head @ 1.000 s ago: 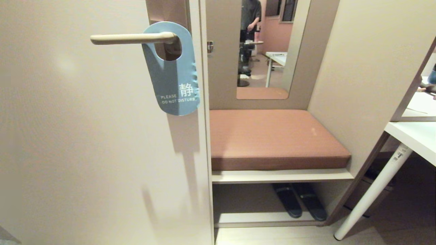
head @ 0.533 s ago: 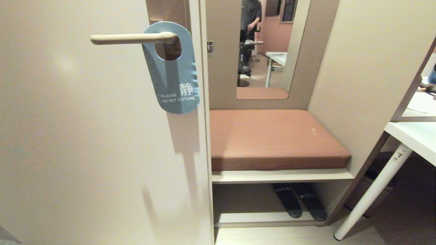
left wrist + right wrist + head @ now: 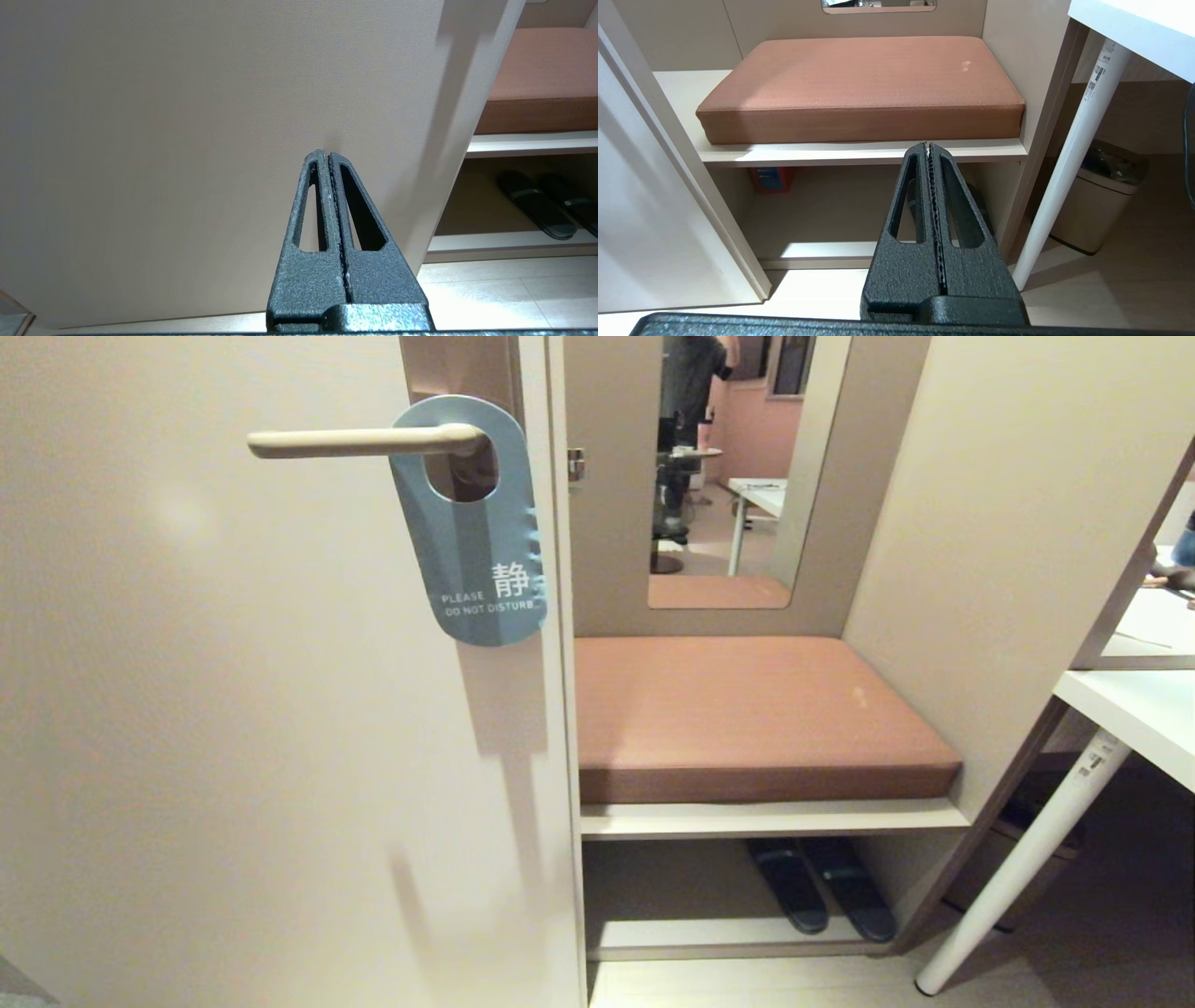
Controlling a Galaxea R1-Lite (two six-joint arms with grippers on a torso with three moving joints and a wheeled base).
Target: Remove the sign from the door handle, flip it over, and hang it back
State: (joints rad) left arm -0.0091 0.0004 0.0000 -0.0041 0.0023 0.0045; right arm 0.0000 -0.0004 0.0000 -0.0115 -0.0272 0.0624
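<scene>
Only the sign (image 3: 478,537) has swung a touch and the person in the mirror has raised an arm; the sign hangs blue face out on the door handle (image 3: 364,441) at 11 o'clock. Left gripper (image 3: 329,161) and right gripper (image 3: 928,150) sit pressed together, empty, low down, neither in the head view.

Lighting, my views: warm, even indoor light from above left; the sign (image 3: 471,523) throws a long soft shadow down the door (image 3: 233,756); faint glare patch beside the door handle (image 3: 359,441); focus sharp, edges slightly bowed.
</scene>
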